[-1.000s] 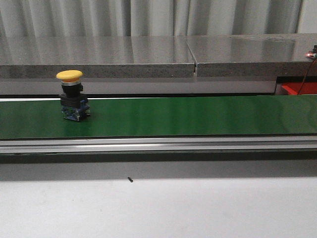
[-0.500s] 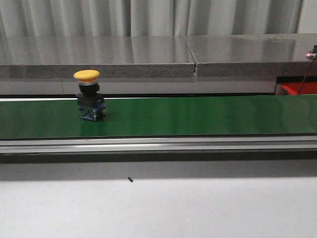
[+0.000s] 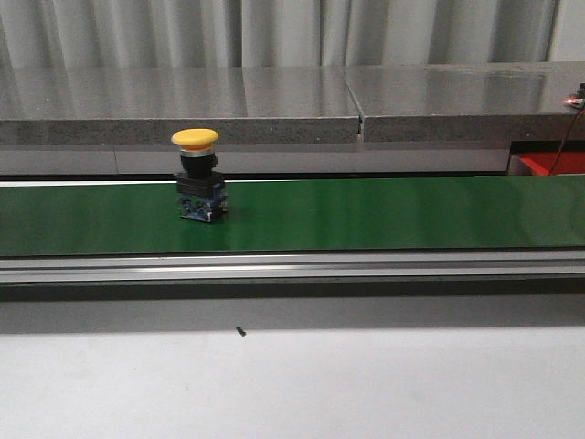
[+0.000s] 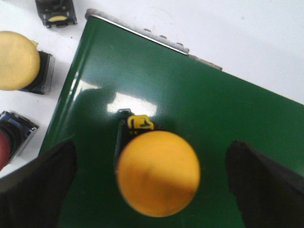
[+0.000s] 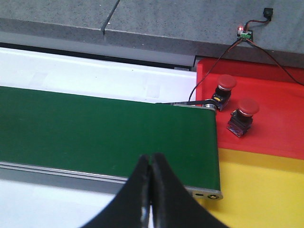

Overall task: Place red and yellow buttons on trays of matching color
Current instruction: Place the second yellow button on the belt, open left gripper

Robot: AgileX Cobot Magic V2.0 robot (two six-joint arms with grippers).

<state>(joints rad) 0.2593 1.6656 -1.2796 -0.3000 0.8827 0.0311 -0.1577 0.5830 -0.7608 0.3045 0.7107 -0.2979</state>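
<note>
Yellow button [image 3: 196, 174] stands upright on the green belt; two red buttons [image 5: 223, 89] apparently rest on the red tray [image 5: 280, 118].

Yellow-capped btn [image 3: 196, 138] w/ black body, green belt [image 3: 366, 215], red tray [image 5: 270, 109].

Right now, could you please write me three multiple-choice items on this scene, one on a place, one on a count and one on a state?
1. Where does the yellow button stand in the front view?
A. on the green belt
B. on the grey ledge behind
C. on the white table in front

2. How many red buttons show on the red tray in the right wrist view?
A. none
B. two
C. four

3. How do the right gripper fingers stand?
A. wide apart
B. closed on a button
C. closed together on nothing

Answers:
1 A, its base rests on the belt left of centre.
2 B, two red caps sit side by side near the belt's end.
3 C, the fingertips meet with nothing between them.
</note>
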